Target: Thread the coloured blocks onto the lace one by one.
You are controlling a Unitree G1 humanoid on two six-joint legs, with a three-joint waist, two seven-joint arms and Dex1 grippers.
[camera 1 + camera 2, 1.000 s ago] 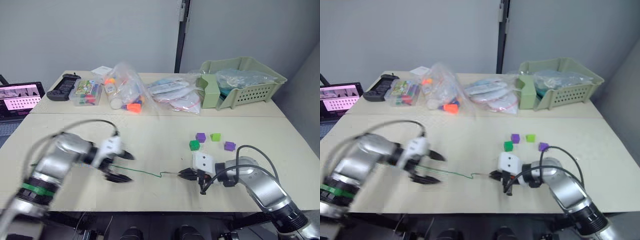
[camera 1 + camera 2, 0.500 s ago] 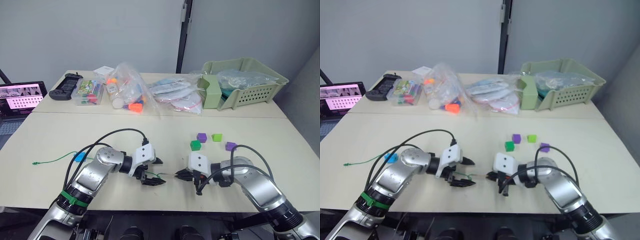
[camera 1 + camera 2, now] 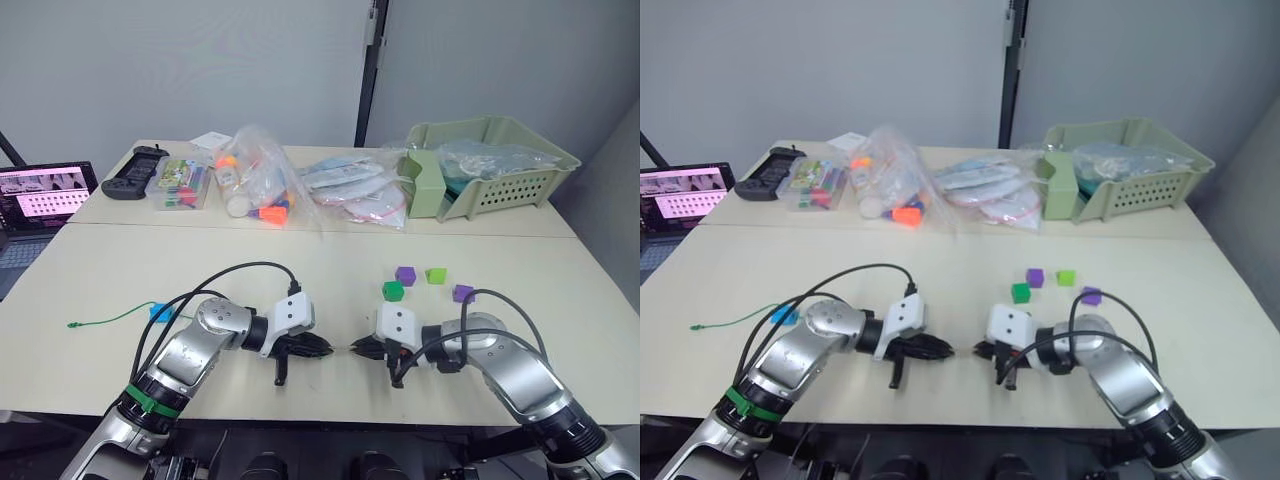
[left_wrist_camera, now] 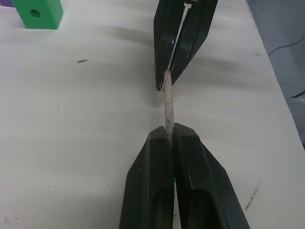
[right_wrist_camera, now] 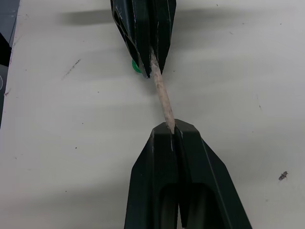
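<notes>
I have both grippers pinched shut on the lace's stiff tip point(image 4: 167, 102), the left gripper point(image 3: 318, 347) and the right gripper point(image 3: 357, 349) nose to nose at the table's 6 o'clock edge. The blue block point(image 3: 160, 312) lies at 9 o'clock by the cord, and the other blocks point(image 3: 392, 290) sit loose at 3 o'clock. My concern is the handover: if both pull, the short tip could bend or slip free; if either lets go early, it may drop flat.

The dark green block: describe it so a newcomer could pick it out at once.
On the near table, look toward the robot's right side, where four small cubes sit just beyond the right gripper. The dark green block is the one nearest that gripper. Its neighbours are two purple cubes and a lime green cube; it alone is deep green.
</notes>
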